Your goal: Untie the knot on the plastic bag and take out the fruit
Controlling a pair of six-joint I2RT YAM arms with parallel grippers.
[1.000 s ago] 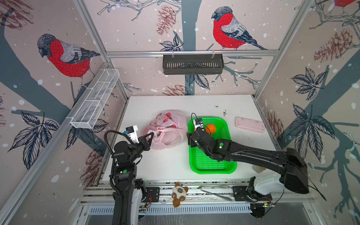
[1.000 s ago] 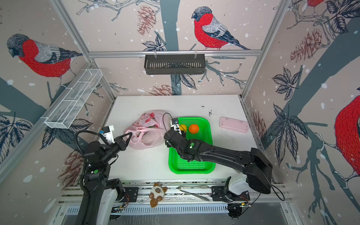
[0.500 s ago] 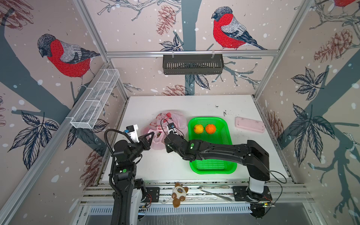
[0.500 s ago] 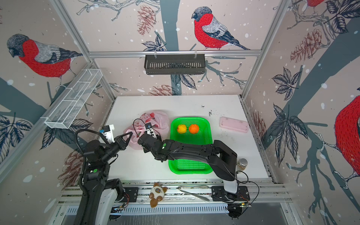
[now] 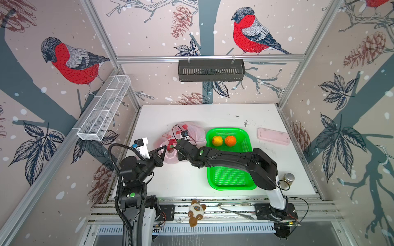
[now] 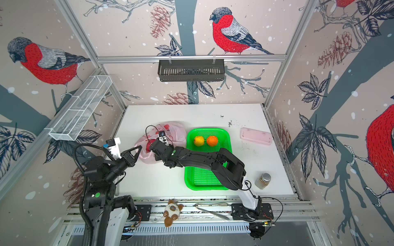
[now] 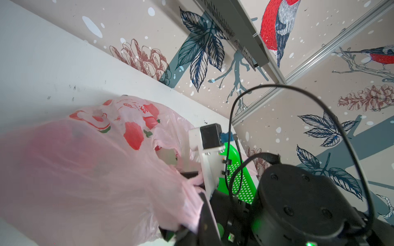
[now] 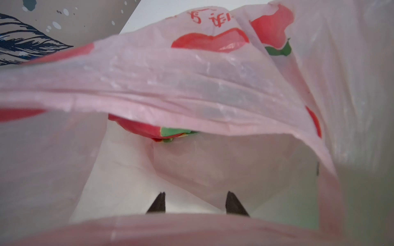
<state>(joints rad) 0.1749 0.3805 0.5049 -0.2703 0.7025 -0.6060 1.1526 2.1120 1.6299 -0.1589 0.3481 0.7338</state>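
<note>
Tray (image 5: pixel 230 176), centre: 1 yellow ball (image 5: pixel 217 140), 1 orange ball (image 5: pixel 230 140); 1 plastic bag (image 5: pixel 198 134), pinched by left gripper (image 5: pixel 164 148); right gripper (image 8: pixel 195 202) spread inside.

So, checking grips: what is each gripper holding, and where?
Left gripper pinches the plastic bag by its bunched edge; right gripper, open inside the bag's mouth, holds nothing.

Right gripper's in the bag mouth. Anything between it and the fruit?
Yes: a sagging fold of the plastic bag drapes over the dragon fruit, leaving only a strip of it showing ahead of the open right gripper.
</note>
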